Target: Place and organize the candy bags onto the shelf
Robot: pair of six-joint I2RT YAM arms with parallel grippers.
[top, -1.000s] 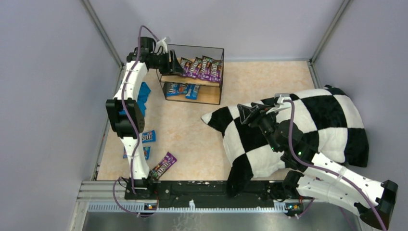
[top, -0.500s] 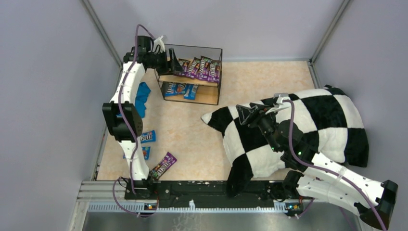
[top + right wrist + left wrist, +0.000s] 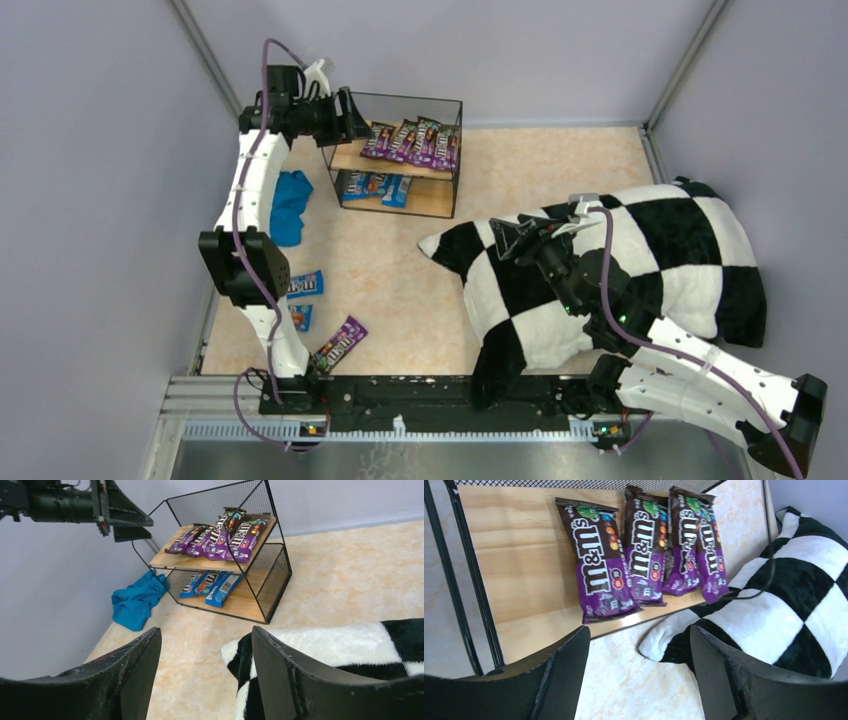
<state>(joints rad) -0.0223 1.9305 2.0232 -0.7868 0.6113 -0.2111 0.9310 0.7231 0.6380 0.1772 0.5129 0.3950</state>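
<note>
The black wire shelf (image 3: 455, 150) stands at the back left. Its top board (image 3: 519, 555) holds several purple candy bags (image 3: 412, 140), also in the left wrist view (image 3: 596, 557). Its lower board holds blue bags (image 3: 375, 186). Three loose bags lie on the floor at the left: a blue one (image 3: 305, 284), a small blue one (image 3: 301, 316) and a purple one (image 3: 340, 343). My left gripper (image 3: 352, 115) is open and empty, just left of the shelf's top tier. My right gripper (image 3: 508, 238) is open and empty above the pillow's left edge.
A black-and-white checkered pillow (image 3: 640, 260) fills the right side under the right arm. A teal-blue cloth (image 3: 288, 205) lies left of the shelf. Grey walls close in on the left, back and right.
My left gripper has drawn back to the left, out of the shelf's top tier, and a little up. The right arm has not moved.
</note>
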